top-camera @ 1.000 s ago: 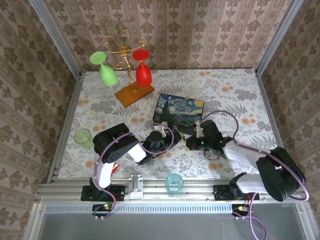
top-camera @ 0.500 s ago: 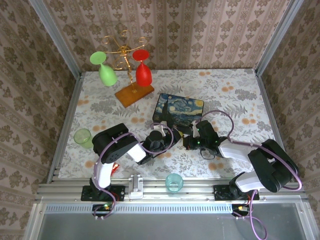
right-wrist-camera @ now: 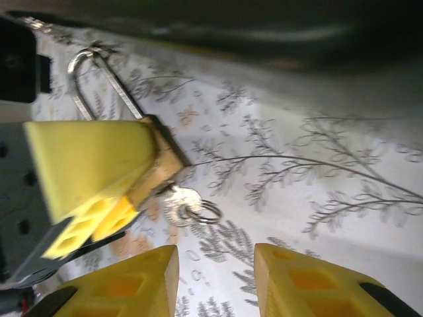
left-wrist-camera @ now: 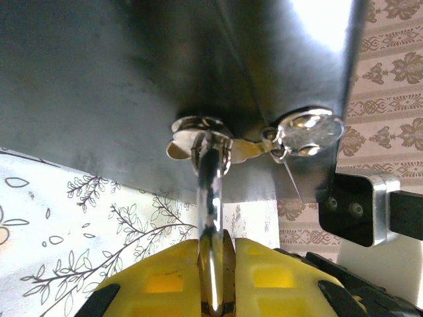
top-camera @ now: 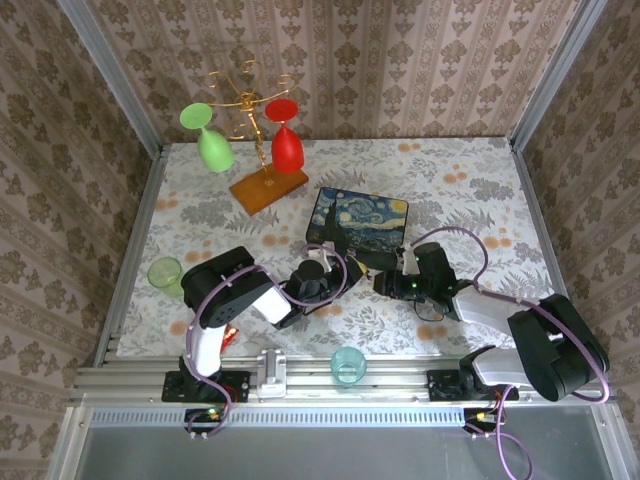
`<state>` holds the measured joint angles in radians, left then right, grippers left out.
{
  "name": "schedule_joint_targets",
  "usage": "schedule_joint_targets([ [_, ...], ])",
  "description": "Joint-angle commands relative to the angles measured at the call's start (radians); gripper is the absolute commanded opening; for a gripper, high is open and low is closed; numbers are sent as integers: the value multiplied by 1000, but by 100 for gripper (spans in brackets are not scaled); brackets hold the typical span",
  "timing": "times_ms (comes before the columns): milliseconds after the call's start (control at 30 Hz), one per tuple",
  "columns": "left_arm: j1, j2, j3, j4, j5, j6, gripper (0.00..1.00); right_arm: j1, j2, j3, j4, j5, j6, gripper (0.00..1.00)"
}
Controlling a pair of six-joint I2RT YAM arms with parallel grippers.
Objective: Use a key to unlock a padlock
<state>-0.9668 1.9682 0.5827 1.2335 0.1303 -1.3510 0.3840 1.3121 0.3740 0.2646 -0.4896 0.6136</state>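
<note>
Where silvery key protrudes, boxy brass padlock

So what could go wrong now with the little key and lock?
1. The key sits in the padlock, but the right gripper is open and off it, so the key might slip out.
2. The left gripper is shut on the padlock while its shackle hangs through the clasp of the painted box; a tug could drag the box.
</note>
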Motion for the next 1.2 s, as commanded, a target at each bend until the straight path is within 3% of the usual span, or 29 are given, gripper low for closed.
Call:
schedule_joint_targets([
  [0,3,-54,-3,56,26,6,0,-9,30,12,122,-107,3,35],
  [167,0,-59,5,57,30,6,0,-30,120,30,198,-145,14,35],
  [367,-2,-61,8,58,26,-2,0,-33,164,37,274,-185,38,24],
  [633,-5,-67,9,60,26,-9,0,-33,154,17,179,-125,-55,34],
  [833,-5,-74,12,61,25,-13,0,-28,240,2,378,-246,19,35],
  [1167,-1,-72,16,62,16,-18,0,-49,183,-66,426,-258,65,35],
])
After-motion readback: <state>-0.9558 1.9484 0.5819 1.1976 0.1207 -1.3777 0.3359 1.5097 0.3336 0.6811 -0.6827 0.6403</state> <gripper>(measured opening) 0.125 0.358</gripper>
